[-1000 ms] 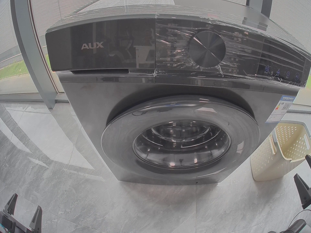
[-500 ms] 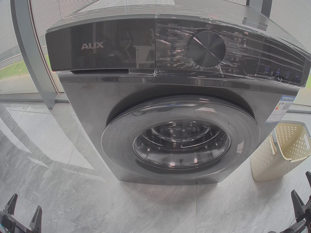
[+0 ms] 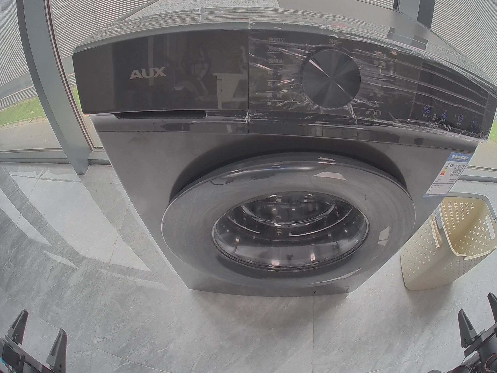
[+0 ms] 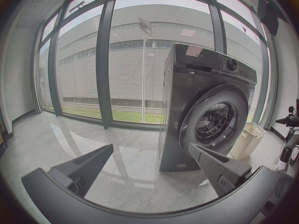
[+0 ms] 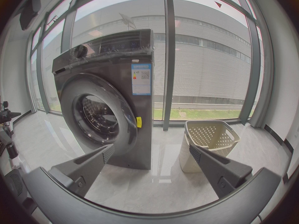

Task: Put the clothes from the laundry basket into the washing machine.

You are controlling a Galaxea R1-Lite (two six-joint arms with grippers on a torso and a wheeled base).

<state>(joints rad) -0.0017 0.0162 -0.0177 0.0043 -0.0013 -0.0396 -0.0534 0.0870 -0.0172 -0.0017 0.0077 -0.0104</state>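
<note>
Head view: washing machine (image 3: 290, 146) stands dead ahead on the grey tile floor (image 3: 93, 244), its round door (image 3: 287, 224) shut. Metal drum shows through the glass, and I can't tell what's in it. Laundry basket (image 3: 455, 244) sits on the floor just beside the machine's right front corner, partly cut by the frame edge. My left gripper (image 3: 37, 332) is low at the near left corner and my right gripper (image 3: 476, 317) low at the near right, both well apart from machine and basket, with open floor between. Control panel has a dial (image 3: 330, 79) under plastic wrap and white logo lettering. A blue-white label (image 3: 449, 173) is on the right side, print too small to read.

Left wrist view: my left gripper (image 4: 151, 146) is spread wide, holding nothing. Machine and basket are ahead across bare floor, with a window wall (image 4: 102, 63) behind.

Right wrist view: my right gripper (image 5: 151, 147) is also spread wide, holding nothing. Of the basket's inside I see only perforated wall; the bottom is hidden. A small yellow tag (image 5: 139, 122) sits on the machine's front edge below the label.
</note>
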